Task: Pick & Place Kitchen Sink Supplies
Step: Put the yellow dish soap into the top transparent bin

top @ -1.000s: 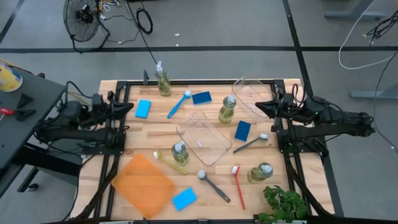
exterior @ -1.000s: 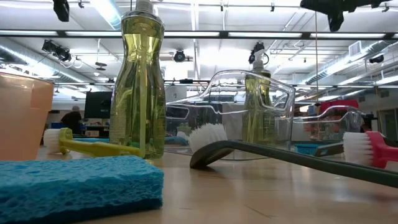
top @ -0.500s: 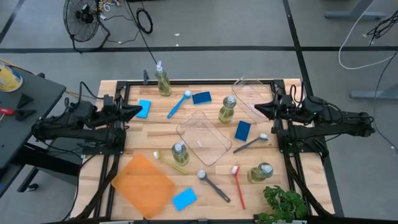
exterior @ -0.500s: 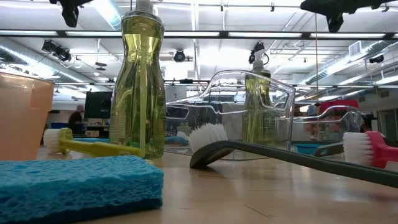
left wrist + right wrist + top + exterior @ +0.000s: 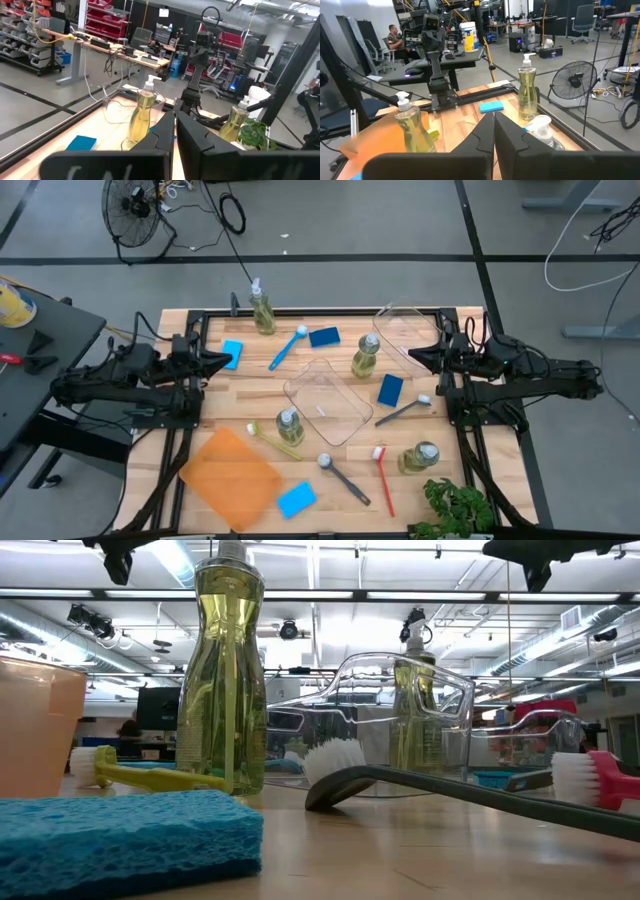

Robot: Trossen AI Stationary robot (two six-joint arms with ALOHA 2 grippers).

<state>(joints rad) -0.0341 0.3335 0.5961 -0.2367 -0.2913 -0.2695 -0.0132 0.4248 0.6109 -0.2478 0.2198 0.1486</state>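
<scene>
Since a second ago the left hand (image 5: 228, 361) has swung inward from the desk's left edge and now hangs over the back-left blue sponge (image 5: 231, 354), its fingers pressed together and holding nothing; the right hand (image 5: 413, 356) has not shifted and waits above the right side of the desk (image 5: 250, 395), fingers likewise together and empty. Reading the high view from the left: a deep orange tub (image 5: 229, 478) lies at the front-left corner, with a second blue sponge (image 5: 297, 500) just right of it. Behind them a soap bottle (image 5: 289, 424) stands beside a yellow-green brush (image 5: 272, 439). Another bottle (image 5: 262, 311) stands at the back edge, with a blue brush (image 5: 288, 346) and a darker blue sponge (image 5: 324, 337) to its right. A clear tub (image 5: 327, 402) sits mid-desk; in front of it lies a grey brush (image 5: 342, 476), and a red brush (image 5: 383, 476) lies just right of that. A third bottle (image 5: 366, 356) stands behind the tub, near a fourth sponge (image 5: 390, 390) and another grey brush (image 5: 404, 409). A second clear tub (image 5: 404, 332) rests at the back right, under the right hand. A fourth bottle (image 5: 420, 457) stands front right, near a green plant (image 5: 458, 507).
</scene>
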